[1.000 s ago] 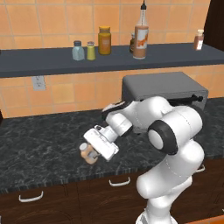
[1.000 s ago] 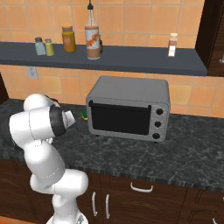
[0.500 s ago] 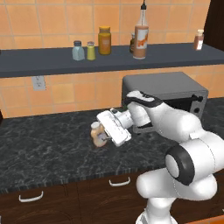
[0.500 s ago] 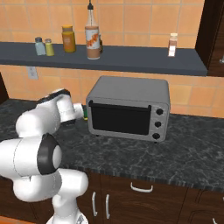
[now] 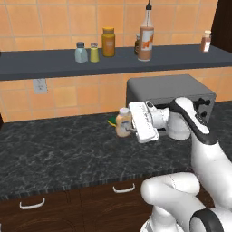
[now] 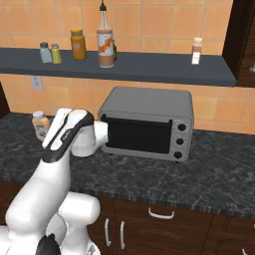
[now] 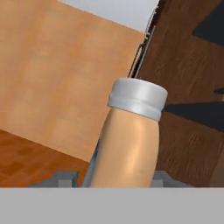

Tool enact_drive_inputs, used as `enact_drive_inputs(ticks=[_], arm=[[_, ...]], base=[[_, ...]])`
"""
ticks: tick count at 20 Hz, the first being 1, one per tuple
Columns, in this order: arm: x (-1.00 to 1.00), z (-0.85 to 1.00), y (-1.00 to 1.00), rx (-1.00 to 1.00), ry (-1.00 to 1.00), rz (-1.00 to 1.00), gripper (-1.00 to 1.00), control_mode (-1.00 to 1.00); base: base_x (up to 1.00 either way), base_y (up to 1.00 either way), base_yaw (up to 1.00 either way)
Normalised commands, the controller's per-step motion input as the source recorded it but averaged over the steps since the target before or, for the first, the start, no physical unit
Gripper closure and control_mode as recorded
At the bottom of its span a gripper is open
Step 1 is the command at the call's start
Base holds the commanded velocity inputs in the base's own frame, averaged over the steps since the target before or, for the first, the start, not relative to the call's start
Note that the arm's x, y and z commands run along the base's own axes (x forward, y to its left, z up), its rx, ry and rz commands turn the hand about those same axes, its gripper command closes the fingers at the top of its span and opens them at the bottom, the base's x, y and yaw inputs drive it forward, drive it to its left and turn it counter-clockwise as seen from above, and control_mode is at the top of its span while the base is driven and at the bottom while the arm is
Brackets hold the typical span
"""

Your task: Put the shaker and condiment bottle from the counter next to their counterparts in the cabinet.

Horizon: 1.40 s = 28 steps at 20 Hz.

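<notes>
End effector (image 5: 128, 127) gripping 1 condiment bottle (image 5: 123, 122)

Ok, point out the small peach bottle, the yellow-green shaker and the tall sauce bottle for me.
small peach bottle (image 5: 123, 123): left base view, on its body, held above the counter.
yellow-green shaker (image 5: 94, 54): left base view, on its body, on the shelf.
tall sauce bottle (image 6: 104, 48): right base view, on its label.

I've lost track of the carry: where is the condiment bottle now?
In the left base view the condiment bottle is held in the gripper above the counter, left of the toaster oven.
</notes>
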Motion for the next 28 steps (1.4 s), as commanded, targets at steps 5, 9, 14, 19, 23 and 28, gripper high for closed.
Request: enact_drive_inputs(ticks=[5, 9, 14, 19, 23, 28], arm=[[-0.38, 0.8, -0.7, 0.14, 0.0, -0.41, 1.0, -1.0], [-0.38, 0.68, -0.65, 0.04, 0.0, -0.44, 1.0, -1.0], [-0.28, 0.54, -0.65, 0.0, 0.01, -0.5, 1.0, -1.0], [-0.31, 0.51, -0.66, 0.0, 0.01, -0.53, 1.0, -1.0], [-0.29, 0.46, -0.6, 0.03, 0.01, -0.52, 1.0, -1.0], [-0.18, 0.22, -0.4, 0.0, 0.0, -0.42, 1.0, -1.0]], base=[[0.0, 0.0, 0.0], [0.0, 0.0, 0.0], [0.0, 0.0, 0.0], [0.0, 0.0, 0.0], [0.0, 0.0, 0.0], [0.0, 0.0, 0.0]])
